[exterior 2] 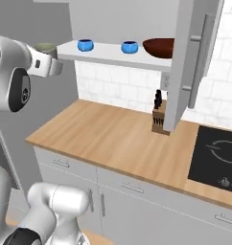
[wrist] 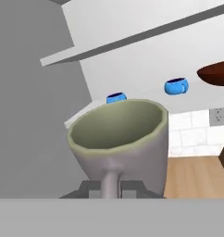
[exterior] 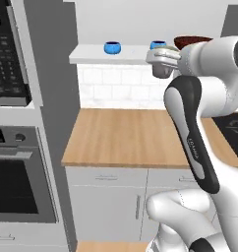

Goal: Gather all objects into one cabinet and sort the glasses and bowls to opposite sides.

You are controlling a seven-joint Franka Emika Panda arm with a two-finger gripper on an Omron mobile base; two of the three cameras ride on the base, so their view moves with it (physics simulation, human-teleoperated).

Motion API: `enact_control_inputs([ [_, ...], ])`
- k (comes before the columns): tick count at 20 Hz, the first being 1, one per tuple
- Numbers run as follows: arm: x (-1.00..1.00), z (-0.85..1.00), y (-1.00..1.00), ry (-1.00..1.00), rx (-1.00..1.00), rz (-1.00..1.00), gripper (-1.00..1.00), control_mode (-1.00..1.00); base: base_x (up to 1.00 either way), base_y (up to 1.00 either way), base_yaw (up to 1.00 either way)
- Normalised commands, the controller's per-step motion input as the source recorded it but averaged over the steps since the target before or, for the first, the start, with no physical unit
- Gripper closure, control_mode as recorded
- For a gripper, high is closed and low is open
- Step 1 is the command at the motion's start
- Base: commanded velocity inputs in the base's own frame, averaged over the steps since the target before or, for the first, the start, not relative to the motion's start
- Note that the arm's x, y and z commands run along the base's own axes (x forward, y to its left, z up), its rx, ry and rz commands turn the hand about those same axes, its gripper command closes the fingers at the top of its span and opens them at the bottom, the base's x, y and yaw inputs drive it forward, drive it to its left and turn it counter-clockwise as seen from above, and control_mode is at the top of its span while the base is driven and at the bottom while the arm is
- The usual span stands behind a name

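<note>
- I see the grey cup [wrist: 118, 139] close up in the hand view. Its open mouth tips toward the shelf and its handle points down at the camera.
- My gripper [wrist: 111, 187] is squeezed tight on that handle, so I am holding the cup up in the air.
- In the left base view the cup [exterior: 163, 69] hangs just in front of the white shelf [exterior: 91, 55], near its edge.
- In the right base view the cup [exterior 2: 45, 49] peeks out over the arm, next to the left end of the shelf [exterior 2: 108, 55].
- Two blue cups sit on the shelf. One blue cup [exterior 2: 85, 45] is toward the left and the other blue cup [exterior 2: 129, 47] is more in the middle, well apart.
- The big brown bowl [exterior 2: 160, 47] sits on the same shelf, to the right of the blue ones.
- The grey cabinet door [exterior 2: 192, 62] stands open beside the brown bowl.
- Below is the wooden counter [exterior 2: 113, 139]. A knife block [exterior 2: 158, 117] stands on it by the wall, and a black cooktop [exterior 2: 218, 155] lies at the right.
- An oven [exterior: 17, 172] is on the far left.
</note>
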Motion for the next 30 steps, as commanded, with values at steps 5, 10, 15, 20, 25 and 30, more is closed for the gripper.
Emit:
enact_control_inputs([
  [5,0.00,0.00,0.00,0.00,0.00,0.00,1.00,1.00,0.54,0.09,-0.19],
  [10,0.00,0.00,0.00,0.00,0.00,0.00,1.00,1.00,0.42,0.19,-0.13],
  [15,0.00,0.00,0.00,0.00,0.00,0.00,1.00,1.00,0.42,0.17,-0.09],
  [20,0.00,0.00,0.00,0.00,0.00,0.00,1.00,1.00,0.46,0.32,-0.20],
  [25,0.00,0.00,0.00,0.00,0.00,0.00,1.00,1.00,0.10,0.46,-0.01],
  [30,0.00,0.00,0.00,0.00,0.00,0.00,1.00,1.00,0.23,0.37,-0.12],
])
